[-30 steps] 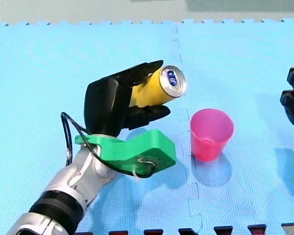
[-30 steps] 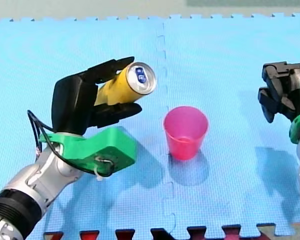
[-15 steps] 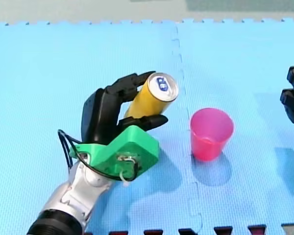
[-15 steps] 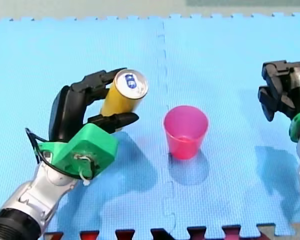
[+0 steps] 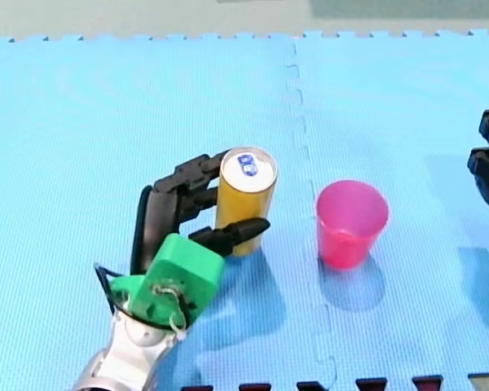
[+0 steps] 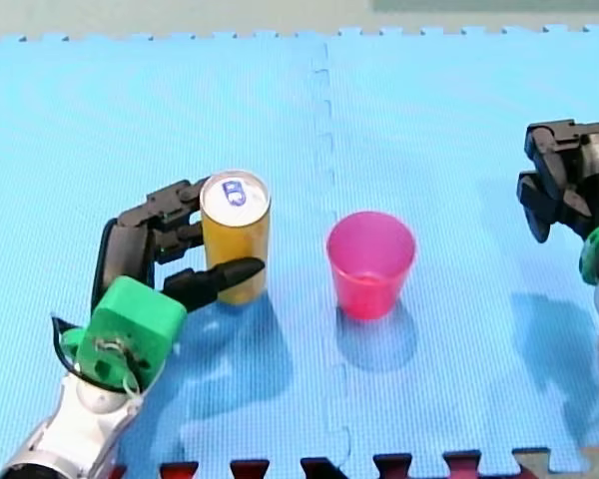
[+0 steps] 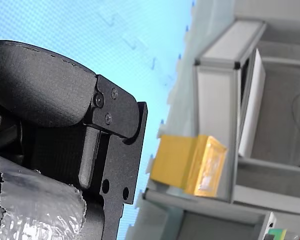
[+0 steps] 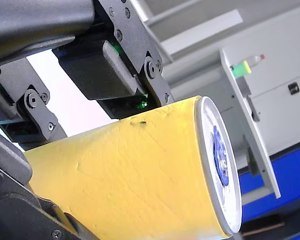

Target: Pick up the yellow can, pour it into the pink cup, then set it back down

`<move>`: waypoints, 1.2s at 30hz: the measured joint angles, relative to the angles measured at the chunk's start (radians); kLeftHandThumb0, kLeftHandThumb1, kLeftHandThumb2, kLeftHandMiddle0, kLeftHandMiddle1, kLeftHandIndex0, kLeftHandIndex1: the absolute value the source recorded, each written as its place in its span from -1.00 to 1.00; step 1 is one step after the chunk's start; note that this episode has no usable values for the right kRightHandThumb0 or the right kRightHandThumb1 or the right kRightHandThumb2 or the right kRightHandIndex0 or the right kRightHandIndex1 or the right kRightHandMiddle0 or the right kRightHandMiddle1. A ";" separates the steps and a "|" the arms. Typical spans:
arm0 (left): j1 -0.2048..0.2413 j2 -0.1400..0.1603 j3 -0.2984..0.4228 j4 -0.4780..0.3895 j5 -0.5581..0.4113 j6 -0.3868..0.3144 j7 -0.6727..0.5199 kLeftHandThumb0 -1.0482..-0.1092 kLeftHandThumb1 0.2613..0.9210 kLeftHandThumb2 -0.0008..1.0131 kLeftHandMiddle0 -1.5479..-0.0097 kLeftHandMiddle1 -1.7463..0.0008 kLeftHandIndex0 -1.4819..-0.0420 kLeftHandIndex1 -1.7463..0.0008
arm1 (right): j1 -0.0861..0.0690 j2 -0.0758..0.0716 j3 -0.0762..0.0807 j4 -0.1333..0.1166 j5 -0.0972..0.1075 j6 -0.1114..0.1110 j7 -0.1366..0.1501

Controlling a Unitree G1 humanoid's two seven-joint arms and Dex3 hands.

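The yellow can (image 5: 244, 204) stands upright to the left of the pink cup (image 5: 350, 221), a small gap apart, with its silver top facing up. My left hand (image 5: 224, 204) is shut on the can, black fingers (image 6: 165, 210) behind it and the thumb across its front. The can's base is at the mat or just above it; I cannot tell which. The second wrist view shows the same can (image 8: 140, 175) held between the black fingers (image 8: 105, 70). My right hand (image 6: 564, 180) hovers at the right edge and holds nothing.
The blue foam mat (image 5: 90, 106) covers the whole work surface, with a seam (image 5: 297, 90) running away behind the cup. A green wrist mount (image 5: 171, 281) sits on my left arm. The first wrist view shows grey shelving with a yellow box (image 7: 190, 165) beyond the mat.
The can was raised and tipped toward the cup; it has swung back upright and come down toward the mat. My left arm has drawn back. Right hand and cup unmoved.
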 measured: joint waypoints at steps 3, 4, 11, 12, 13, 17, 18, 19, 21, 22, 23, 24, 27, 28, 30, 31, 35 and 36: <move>0.007 -0.004 0.012 0.002 -0.009 -0.006 -0.022 0.38 0.59 -0.99 -0.72 0.93 -0.63 1.00 | 0.000 0.000 0.000 0.000 0.000 0.000 0.000; 0.010 -0.006 0.017 0.002 -0.013 -0.006 -0.030 0.38 0.59 -0.99 -0.72 0.93 -0.63 1.00 | 0.000 -0.001 0.000 0.000 0.000 0.000 0.000; 0.024 -0.019 0.040 -0.007 -0.043 -0.006 -0.077 0.40 0.60 -0.99 -0.72 0.95 -0.61 1.00 | 0.000 -0.004 -0.003 0.001 0.002 0.000 0.005; 0.027 -0.020 0.043 -0.011 -0.046 -0.006 -0.081 0.41 0.61 -0.99 -0.72 0.95 -0.61 1.00 | 0.000 -0.005 -0.003 0.001 0.002 0.000 0.006; 0.028 -0.022 0.045 -0.014 -0.047 -0.006 -0.083 0.41 0.61 -0.99 -0.73 0.95 -0.61 1.00 | 0.000 -0.006 -0.003 0.001 0.002 0.000 0.006; 0.033 -0.026 0.053 -0.022 -0.047 -0.005 -0.091 0.42 0.61 -1.00 -0.73 0.96 -0.61 1.00 | 0.000 -0.010 -0.003 0.001 0.002 0.001 0.009; 0.033 -0.027 0.055 -0.023 -0.047 -0.005 -0.091 0.42 0.61 -1.00 -0.73 0.96 -0.61 1.00 | 0.000 -0.010 -0.003 0.001 0.002 0.001 0.009; 0.033 -0.028 0.056 -0.023 -0.047 -0.005 -0.091 0.42 0.61 -1.00 -0.73 0.96 -0.61 1.00 | 0.000 -0.011 -0.003 0.001 0.002 0.002 0.009; 0.033 -0.028 0.059 -0.023 -0.046 -0.005 -0.091 0.42 0.61 -1.00 -0.73 0.96 -0.61 1.00 | 0.000 -0.011 -0.002 0.001 0.002 0.003 0.009; 0.033 -0.027 0.061 -0.024 -0.046 -0.004 -0.091 0.42 0.62 -1.00 -0.73 0.96 -0.61 1.00 | 0.000 -0.012 -0.002 0.001 0.002 0.004 0.009; 0.033 -0.026 0.062 -0.025 -0.045 -0.004 -0.091 0.42 0.62 -1.00 -0.73 0.96 -0.61 1.00 | 0.000 -0.012 -0.003 0.001 0.002 0.004 0.009; 0.033 -0.025 0.063 -0.026 -0.042 -0.003 -0.090 0.42 0.62 -1.00 -0.73 0.96 -0.61 1.00 | 0.000 -0.012 -0.003 0.002 0.002 0.005 0.009; 0.032 -0.019 0.064 -0.030 -0.022 -0.004 -0.071 0.41 0.62 -1.00 -0.73 0.97 -0.61 1.00 | 0.000 -0.013 -0.003 0.002 0.002 0.007 0.009; 0.031 -0.017 0.064 -0.030 -0.015 -0.005 -0.064 0.42 0.62 -1.00 -0.73 0.97 -0.61 1.00 | 0.000 -0.013 -0.003 0.002 0.002 0.007 0.010; 0.030 -0.013 0.063 -0.021 0.000 -0.020 -0.050 0.41 0.63 -1.00 -0.73 0.97 -0.61 1.00 | 0.000 -0.014 -0.003 0.002 0.002 0.007 0.013; 0.029 -0.012 0.062 -0.015 0.004 -0.027 -0.044 0.41 0.63 -1.00 -0.73 0.97 -0.61 1.00 | 0.000 -0.014 -0.004 0.002 0.003 0.007 0.014; 0.027 -0.008 0.055 0.024 0.033 -0.064 -0.018 0.42 0.63 -1.00 -0.72 0.98 -0.61 1.00 | 0.000 -0.015 -0.004 0.002 0.003 0.007 0.015; 0.027 -0.007 0.051 0.034 0.042 -0.073 -0.009 0.42 0.63 -1.00 -0.72 0.98 -0.60 1.00 | 0.000 -0.016 -0.004 0.002 0.003 0.007 0.015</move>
